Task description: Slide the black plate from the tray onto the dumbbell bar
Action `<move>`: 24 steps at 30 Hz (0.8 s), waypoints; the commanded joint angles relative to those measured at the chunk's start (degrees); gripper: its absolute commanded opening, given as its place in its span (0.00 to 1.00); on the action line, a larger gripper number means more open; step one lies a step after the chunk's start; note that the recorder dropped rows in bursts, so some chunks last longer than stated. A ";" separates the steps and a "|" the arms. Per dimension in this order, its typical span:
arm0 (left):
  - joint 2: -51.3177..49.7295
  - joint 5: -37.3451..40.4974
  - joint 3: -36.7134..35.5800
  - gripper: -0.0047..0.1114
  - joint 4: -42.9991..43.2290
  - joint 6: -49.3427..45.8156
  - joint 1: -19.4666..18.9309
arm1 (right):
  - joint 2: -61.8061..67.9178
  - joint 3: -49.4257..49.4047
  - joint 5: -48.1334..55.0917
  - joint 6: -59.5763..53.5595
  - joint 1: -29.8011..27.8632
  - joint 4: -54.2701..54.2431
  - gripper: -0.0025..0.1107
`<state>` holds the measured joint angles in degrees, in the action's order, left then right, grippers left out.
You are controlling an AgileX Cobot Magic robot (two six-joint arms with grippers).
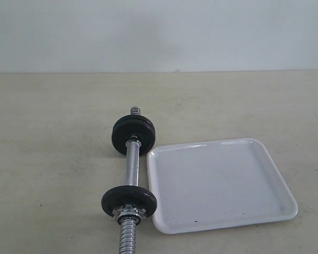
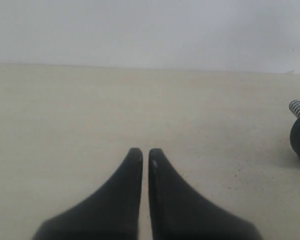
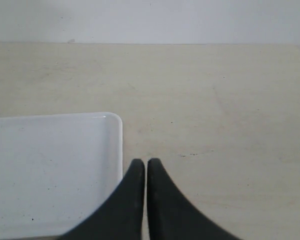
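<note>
Black iron, the black plate (image 1: 129,200) is no longer on the tray (image 1: 217,180). The tray's white floor is bare except for a few dark specks. Judging by that, the plate is the single disc threaded on the dumbbell bar (image 1: 131,165) at the end nearer the desk's front edge, with a silver collar nut (image 1: 128,213) just outside it. Which disc came from the tray cannot be proved. A thicker stack of black discs (image 1: 133,136) sits on the bar's far end. The bar lies flat on the desk, running front to back, just left of the tray, and the near plate's rim is touching or almost touching the tray's front-left corner. The task looks done. The left gripper (image 2: 141,152) and the right gripper (image 3: 141,162) both have their jaws pressed together on nothing and hover over bare desk. The main risk is rolling, since the bar rests only on round discs. A passing arm or a nudge to the tray could send it toward the left edge, and a loose nut would let the plate creep along the thread.
</note>
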<state>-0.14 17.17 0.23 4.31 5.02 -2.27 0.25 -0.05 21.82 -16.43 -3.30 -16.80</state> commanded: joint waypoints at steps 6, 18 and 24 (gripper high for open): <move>0.14 -0.03 -0.23 0.08 -0.46 -0.17 -0.26 | -0.25 0.05 -0.09 -0.21 -0.20 0.21 0.02; 0.14 0.11 -0.23 0.08 -0.46 -0.17 -2.74 | -0.25 0.05 -0.09 -0.21 -0.20 0.21 0.02; 0.14 0.11 -0.23 0.08 -0.46 -0.17 -2.74 | -0.25 0.05 -0.09 -0.21 -0.20 0.21 0.02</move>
<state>-0.14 17.17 0.23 4.31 5.02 -4.83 0.25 -0.05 21.92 -16.43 -3.30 -16.80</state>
